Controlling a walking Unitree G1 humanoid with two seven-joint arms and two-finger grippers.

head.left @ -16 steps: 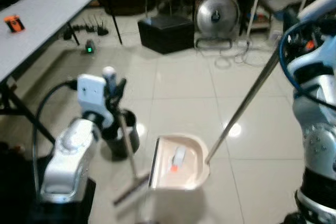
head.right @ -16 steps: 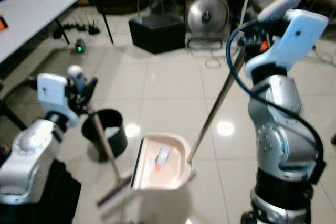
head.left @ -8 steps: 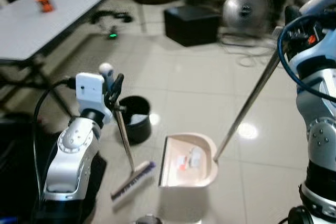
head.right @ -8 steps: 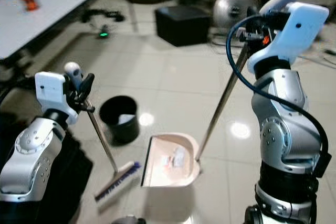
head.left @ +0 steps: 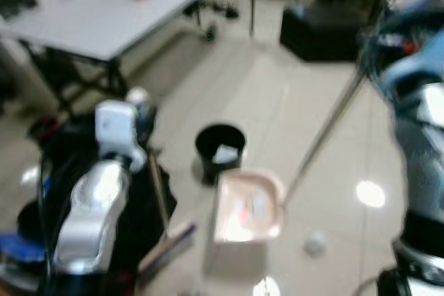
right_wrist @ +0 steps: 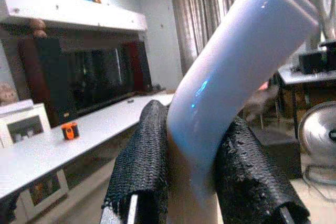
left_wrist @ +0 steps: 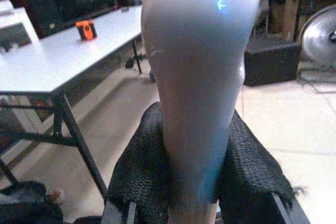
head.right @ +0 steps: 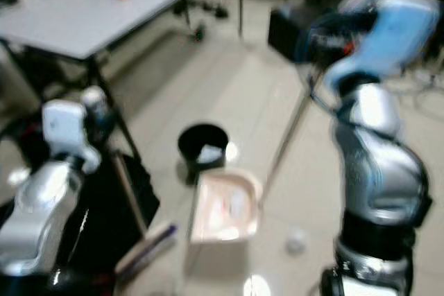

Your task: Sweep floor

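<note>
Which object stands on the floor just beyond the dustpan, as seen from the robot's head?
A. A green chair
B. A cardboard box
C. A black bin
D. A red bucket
C. The black bin stands on the tiles right behind the pale dustpan.

A home living room: tiled floor (head.left: pixel 277 102), long grey table (head.left: pixel 125 12), dark TV cabinet (right_wrist: pixel 100 85), curtains (right_wrist: pixel 194 19).

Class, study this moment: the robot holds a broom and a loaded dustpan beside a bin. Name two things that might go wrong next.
1. The dustpan holds scraps above the floor; moving it tilted toward the bin might spill them.
2. The broom in the left hand lies near dark bags and may snag.
</note>
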